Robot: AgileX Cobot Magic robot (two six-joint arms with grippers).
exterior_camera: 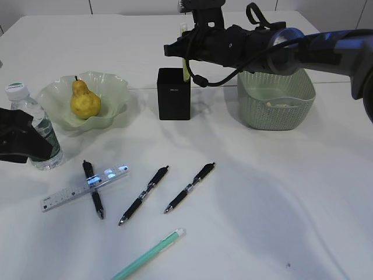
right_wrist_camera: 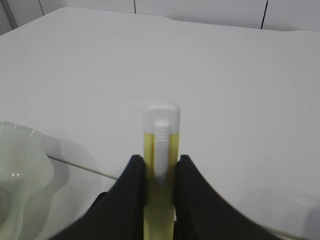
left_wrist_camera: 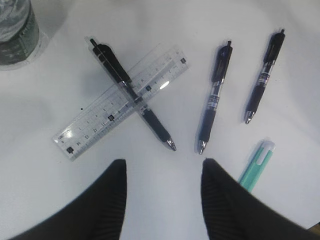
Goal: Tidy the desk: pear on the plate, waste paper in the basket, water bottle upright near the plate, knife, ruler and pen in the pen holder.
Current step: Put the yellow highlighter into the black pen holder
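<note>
- The knife point(right_wrist_camera: 160, 165), pale yellow with a whitish end, stands upright between the fingers of the right gripper point(right_wrist_camera: 160, 175), which clamp its sides; in the exterior view it hangs above the back right corner of the pen holder point(exterior_camera: 173, 93), its lower end at or just inside the opening, which of the two I cannot tell.
- The pen holder, a matte black square box, stands upright toward the far side of the desk point(exterior_camera: 280, 198), between the plate point(exterior_camera: 113, 87) and the basket point(exterior_camera: 276, 105).
- The pear point(exterior_camera: 85, 101) sits in the pale green wavy plate, stem up.
- The basket, sage green with perforated sides, holds something pale at its bottom; too small to identify.
- The water bottle point(exterior_camera: 35, 125) stands upright by the desk's left edge, just beside the plate, partly hidden by the left arm.
- The left gripper point(left_wrist_camera: 164, 192) hovers above bare desk with its fingers spread apart, grasping nothing.
- The clear ruler point(left_wrist_camera: 122, 102) lies flat near the left front, crossing a black pen point(left_wrist_camera: 131, 95) in an X.
- Two more black pens point(left_wrist_camera: 214, 97) point(left_wrist_camera: 264, 75) lie side by side to its right, apart from each other.
- A mint-green pen point(left_wrist_camera: 256, 167) lies nearest the front edge.
</note>
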